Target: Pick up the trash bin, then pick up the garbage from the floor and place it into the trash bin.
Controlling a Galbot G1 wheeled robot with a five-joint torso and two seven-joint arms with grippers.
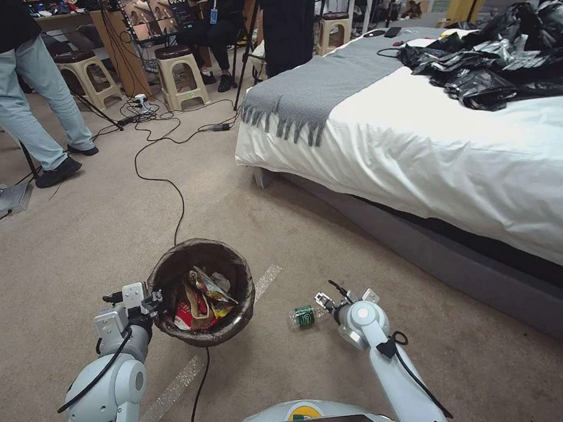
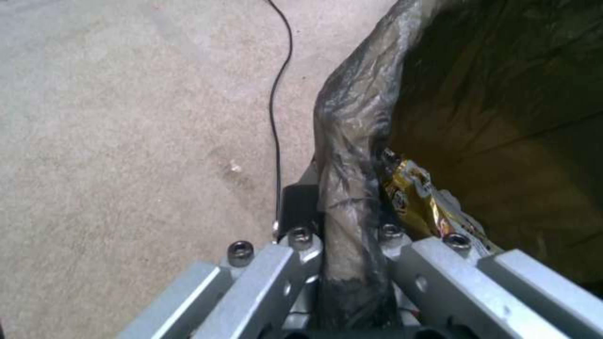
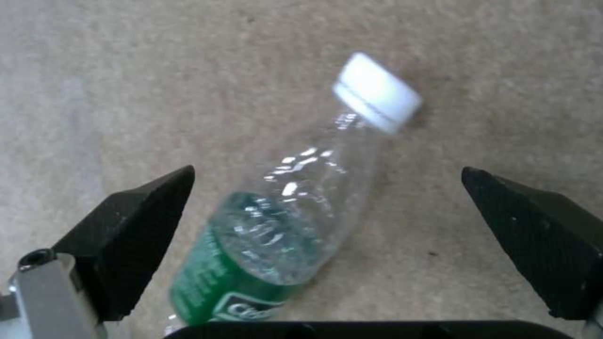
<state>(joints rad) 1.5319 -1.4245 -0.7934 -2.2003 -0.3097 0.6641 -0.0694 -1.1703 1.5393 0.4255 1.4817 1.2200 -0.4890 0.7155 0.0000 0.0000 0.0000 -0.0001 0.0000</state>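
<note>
The left gripper (image 1: 155, 302) is clamped on the rim of the trash bin (image 1: 201, 291), holding it just above the carpet (image 1: 64, 247) with its mouth tipped toward the robot. From the head camera the bin's load is plain: a yellow snack wrapper (image 1: 210, 287), something red and white, a tan paper bag. The left wrist camera gives what that view cannot, the dark bag liner (image 2: 352, 155) bunched and pinched between the metal fingers (image 2: 295, 245), with the yellow wrapper (image 2: 414, 193) lying down inside the bin (its print is too blurred to read).

To the bin's right, the clear plastic bottle (image 1: 302, 316) lies on its side on the floor, just ahead of the right gripper (image 1: 328, 300). The right wrist camera looks straight down on the bottle (image 3: 282, 226): white cap, crumpled clear body, green label with white lettering I cannot make out. The black fingertips (image 3: 135, 235) stand wide apart on either side of it, touching nothing.

A black cable (image 1: 173, 202) runs across the carpet behind the bin.
</note>
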